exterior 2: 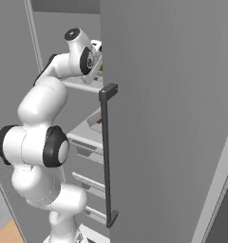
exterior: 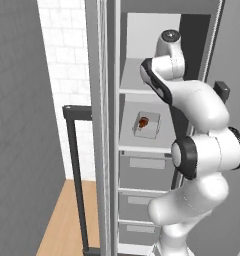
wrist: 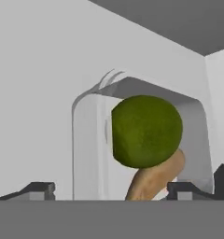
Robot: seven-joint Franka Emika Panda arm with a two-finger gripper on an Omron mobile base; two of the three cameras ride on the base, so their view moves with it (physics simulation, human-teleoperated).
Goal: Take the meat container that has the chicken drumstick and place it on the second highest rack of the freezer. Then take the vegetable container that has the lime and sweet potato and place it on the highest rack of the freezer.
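Hand view shows you the lime (wrist: 146, 131) and sweet potato (wrist: 156, 179) in their vegetable container (wrist: 88, 140), gripper (wrist: 116, 189) spread apart; left base view shows the chicken drumstick (exterior: 143, 121) tray (exterior: 148, 131).

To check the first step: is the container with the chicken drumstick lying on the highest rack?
No, the chicken drumstick in its container is on the second rack, below the highest rack.

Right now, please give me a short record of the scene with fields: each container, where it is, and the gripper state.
meat container: on the second highest rack of the freezer, holds the chicken drumstick
vegetable container: in front of the gripper, holds the lime and the sweet potato
lime and sweet potato: touching
gripper: open, its fingertips on either side of one wall of the container
freezer door: open
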